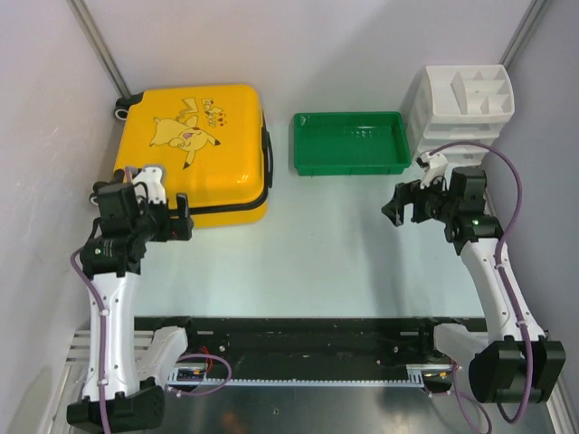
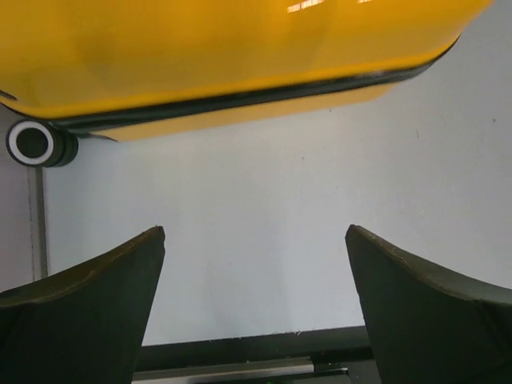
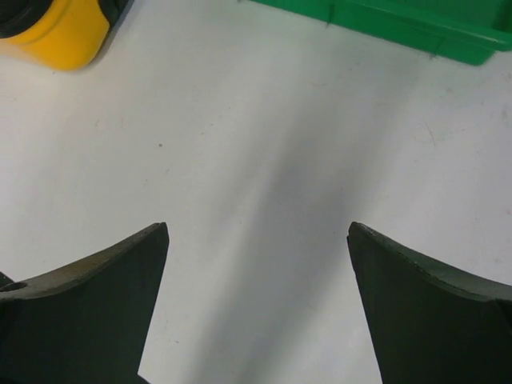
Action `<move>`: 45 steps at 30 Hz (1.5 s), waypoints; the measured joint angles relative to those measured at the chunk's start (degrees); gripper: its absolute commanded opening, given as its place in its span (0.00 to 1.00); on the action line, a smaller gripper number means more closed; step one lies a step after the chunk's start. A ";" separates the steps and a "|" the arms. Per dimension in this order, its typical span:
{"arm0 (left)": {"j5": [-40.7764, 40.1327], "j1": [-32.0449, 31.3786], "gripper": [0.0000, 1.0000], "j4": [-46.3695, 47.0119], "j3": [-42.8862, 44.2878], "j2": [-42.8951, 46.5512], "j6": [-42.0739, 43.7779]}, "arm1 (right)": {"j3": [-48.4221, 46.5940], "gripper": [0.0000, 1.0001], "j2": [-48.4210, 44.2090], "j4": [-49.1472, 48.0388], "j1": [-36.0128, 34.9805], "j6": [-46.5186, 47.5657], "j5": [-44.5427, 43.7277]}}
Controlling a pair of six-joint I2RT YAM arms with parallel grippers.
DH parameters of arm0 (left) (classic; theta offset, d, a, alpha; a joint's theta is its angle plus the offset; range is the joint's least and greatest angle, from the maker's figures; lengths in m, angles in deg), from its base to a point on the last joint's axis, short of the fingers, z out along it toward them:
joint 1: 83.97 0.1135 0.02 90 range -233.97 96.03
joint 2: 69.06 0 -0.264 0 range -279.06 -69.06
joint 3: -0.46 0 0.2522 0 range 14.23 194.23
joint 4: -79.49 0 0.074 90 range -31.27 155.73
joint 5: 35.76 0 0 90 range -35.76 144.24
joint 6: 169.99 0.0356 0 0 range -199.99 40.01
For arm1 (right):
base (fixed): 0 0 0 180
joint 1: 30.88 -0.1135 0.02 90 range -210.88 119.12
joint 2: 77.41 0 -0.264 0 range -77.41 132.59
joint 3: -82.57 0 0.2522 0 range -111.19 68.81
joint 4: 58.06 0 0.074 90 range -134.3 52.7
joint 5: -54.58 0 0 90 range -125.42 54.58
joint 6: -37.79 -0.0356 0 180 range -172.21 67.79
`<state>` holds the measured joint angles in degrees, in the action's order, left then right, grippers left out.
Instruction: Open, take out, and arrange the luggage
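Observation:
The luggage (image 1: pixel 194 145) is a small yellow suitcase with a cartoon print. It lies flat and closed at the back left of the table, with its black zipper band along the near side. My left gripper (image 1: pixel 184 221) hovers open just in front of the suitcase's near edge and holds nothing. In the left wrist view the yellow shell (image 2: pixel 240 56) and one wheel (image 2: pixel 32 142) fill the top, beyond my open left gripper (image 2: pixel 256 232). My right gripper (image 1: pixel 398 205) is open and empty over the table, right of centre. The right wrist view catches a corner of the suitcase (image 3: pixel 60 28) far from the gripper (image 3: pixel 258 228).
A green plastic tray (image 1: pixel 348 142) stands at the back centre, its edge also in the right wrist view (image 3: pixel 400 20). A white compartmented organizer (image 1: pixel 461 108) stands at the back right, close behind my right arm. Walls close off the left, back and right sides.

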<state>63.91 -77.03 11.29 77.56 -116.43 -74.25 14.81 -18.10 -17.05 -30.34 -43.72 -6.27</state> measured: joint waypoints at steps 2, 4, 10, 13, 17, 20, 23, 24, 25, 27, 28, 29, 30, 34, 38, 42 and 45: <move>0.07 0.00 1.00 0.04 2.25 -1.70 -0.50 | 0.00 1.00 1.40 -2.16 -1.49 -0.61 0.33; 0.63 0.00 1.00 0.22 4.76 -3.63 -1.27 | -0.44 1.00 4.55 -4.72 -3.65 -2.36 0.92; 1.95 0.00 1.00 0.48 11.54 -7.30 -3.34 | -7.56 0.96 17.49 -10.10 -8.96 -8.00 0.42; 2.21 0.00 1.00 1.16 13.33 -8.59 -4.52 | -14.21 0.96 25.05 -13.51 -13.94 -9.84 -3.72; 2.56 0.00 1.00 1.44 13.79 -10.14 -5.84 | -23.98 0.94 34.93 -17.59 -21.46 -11.13 -11.39; 2.47 0.00 1.00 1.51 13.66 -10.75 -5.92 | -32.70 0.84 43.28 -19.58 -25.77 -12.26 -17.66; 1.62 0.00 1.00 1.55 13.35 -10.75 -5.95 | -41.29 0.75 52.02 -20.83 -28.20 -14.27 -21.64; 1.29 0.00 1.00 1.55 13.27 -10.75 -5.92 | -43.39 0.73 54.58 -21.31 -28.57 -15.06 -22.36; 1.01 0.00 1.00 1.53 13.20 -10.78 -5.95 | -45.68 0.71 57.27 -21.59 -28.81 -15.91 -22.99; 0.81 0.00 1.00 1.57 13.00 -10.78 -5.99 | -49.07 0.66 61.51 -22.12 -29.03 -17.46 -24.20; 0.72 0.00 1.00 1.57 12.81 -10.78 -6.05 | -50.69 0.64 63.71 -21.99 -29.20 -18.12 -24.57; 0.55 0.00 1.00 1.60 12.55 -10.78 -6.25 | -52.39 0.61 65.81 -22.05 -29.35 -19.04 -24.92; 0.44 0.00 1.00 1.55 12.35 -10.78 -6.34 | -53.62 0.60 67.32 -22.08 -29.38 -19.63 -25.09; -0.55 0.00 1.00 1.60 11.43 -10.99 -6.38 | -58.18 0.58 73.20 -22.18 -29.70 -22.12 -25.22; -0.98 0.00 1.00 1.60 10.56 -11.69 -6.34 | -60.96 0.58 76.04 -22.67 -30.27 -24.11 -23.89; -1.11 0.00 1.00 1.57 10.19 -12.61 -6.32 | -62.64 0.58 77.18 -23.30 -30.71 -26.03 -21.11; -1.11 0.00 1.00 1.60 10.16 -13.27 -6.34 | -63.63 0.57 77.88 -24.33 -30.97 -27.02 -19.69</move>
<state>62.80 -77.03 12.89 87.72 -129.70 -80.59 -48.82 59.78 -41.38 -61.31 -70.74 -25.97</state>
